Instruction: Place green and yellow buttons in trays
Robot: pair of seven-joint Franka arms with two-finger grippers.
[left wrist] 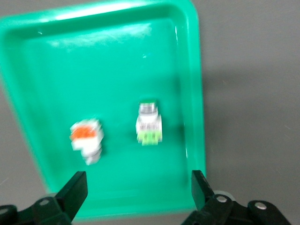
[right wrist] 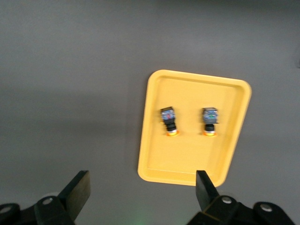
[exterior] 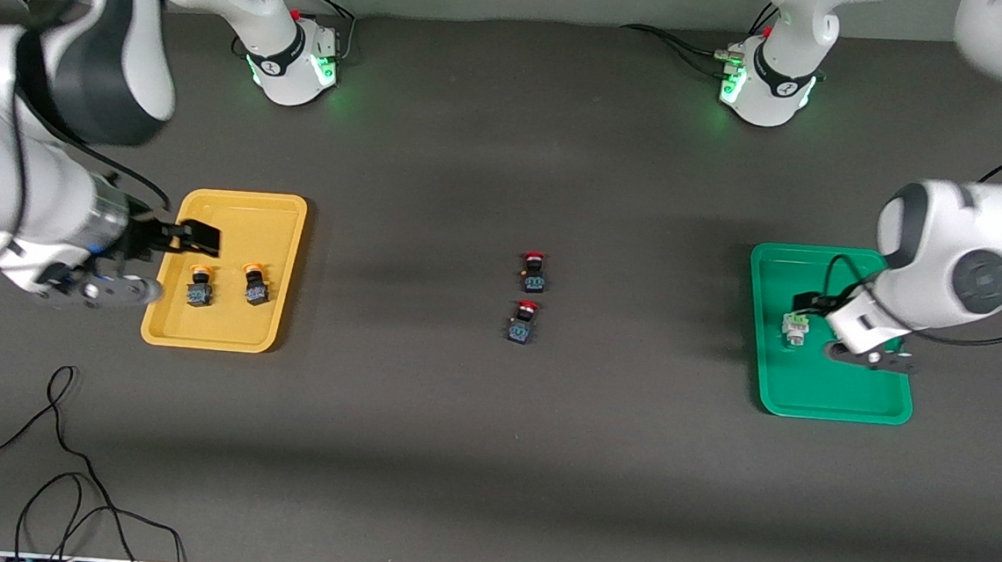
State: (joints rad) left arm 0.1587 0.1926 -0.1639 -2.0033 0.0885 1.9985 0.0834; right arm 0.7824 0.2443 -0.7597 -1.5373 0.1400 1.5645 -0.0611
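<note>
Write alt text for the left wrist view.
Two small white buttons, one orange-faced and one green-faced, lie apart in a green tray on a dark table. The left end effector hangs open above the tray's edge, empty.

2 white arms w/ black joints, cables

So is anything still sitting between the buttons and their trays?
Nothing visible. Both yellow-capped buttons lie in the yellow tray, and both white-bodied buttons lie in the green tray.
</note>
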